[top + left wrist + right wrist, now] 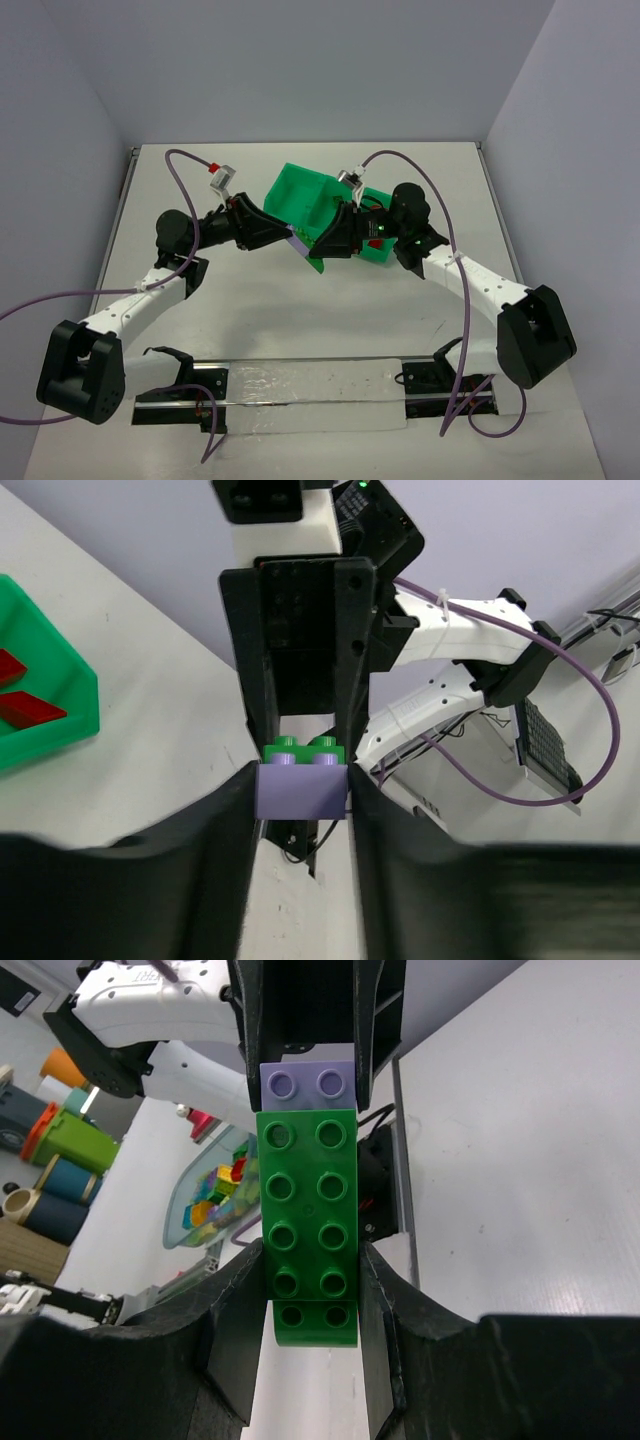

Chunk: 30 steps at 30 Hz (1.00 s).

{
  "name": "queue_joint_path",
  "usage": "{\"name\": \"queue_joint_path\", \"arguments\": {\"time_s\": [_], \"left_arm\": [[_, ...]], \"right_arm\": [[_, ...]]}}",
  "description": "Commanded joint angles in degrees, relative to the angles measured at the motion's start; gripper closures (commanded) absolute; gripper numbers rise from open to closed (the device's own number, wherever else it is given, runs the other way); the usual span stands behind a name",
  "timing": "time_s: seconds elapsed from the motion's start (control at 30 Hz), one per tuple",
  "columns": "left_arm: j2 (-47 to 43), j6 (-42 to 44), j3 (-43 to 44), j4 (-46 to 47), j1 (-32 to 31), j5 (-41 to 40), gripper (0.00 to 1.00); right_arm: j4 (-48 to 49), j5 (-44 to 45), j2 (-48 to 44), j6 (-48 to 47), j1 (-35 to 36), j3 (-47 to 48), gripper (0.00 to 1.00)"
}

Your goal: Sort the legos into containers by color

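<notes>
My two grippers meet over the middle of the table (250, 320), just on the near side of the green tray (300, 190), which lies skewed at the far centre. From above, my own black fingers hide most of what I hold, and my right gripper (325, 245) also covers part of the tray's right end. In each wrist view the opposite gripper fills the space beyond the bricks. A purple cable (185, 165) loops off each arm. Past the table's edge, the right wrist view shows a clear tub of mixed bricks (210, 1200) and some coloured cups (60, 1140).

My left gripper (300, 810) is clamped on a lavender brick (300, 790), a finger pressed on either side. My right gripper (312, 1300) is clamped on a long green brick (308, 1220), two studs wide. The two bricks are stacked, the green one overlapping the lavender one. Two red bricks (25, 710) lie in one tray compartment.
</notes>
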Motion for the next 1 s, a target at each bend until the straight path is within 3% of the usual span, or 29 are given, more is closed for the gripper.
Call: {"name": "queue_joint_path", "arguments": {"time_s": [0.0,0.13,0.37,0.53,0.97], "left_arm": [[-0.6,1.3,2.1,0.6,0.3,-0.3,0.68],[-1.1,2.6,2.2,-1.5,0.3,-1.0,0.99],[-1.9,3.7,1.7,-3.3,0.3,-1.4,1.0],[-2.1,3.4,1.2,-3.1,0.3,-1.7,1.0],[-3.8,6.6,2.1,-9.7,0.6,-4.2,1.0]], "right_arm": [[1.5,0.8,-0.1,-0.1,0.5,2.8,0.85],[2.3,1.9,-0.2,0.7,0.4,2.8,0.86],[8.5,4.0,-0.5,5.3,-0.9,1.2,0.88],[18.7,6.2,-0.2,14.0,-3.1,-0.9,0.89],[25.0,9.3,1.0,19.9,-5.5,-4.4,0.9]]}}
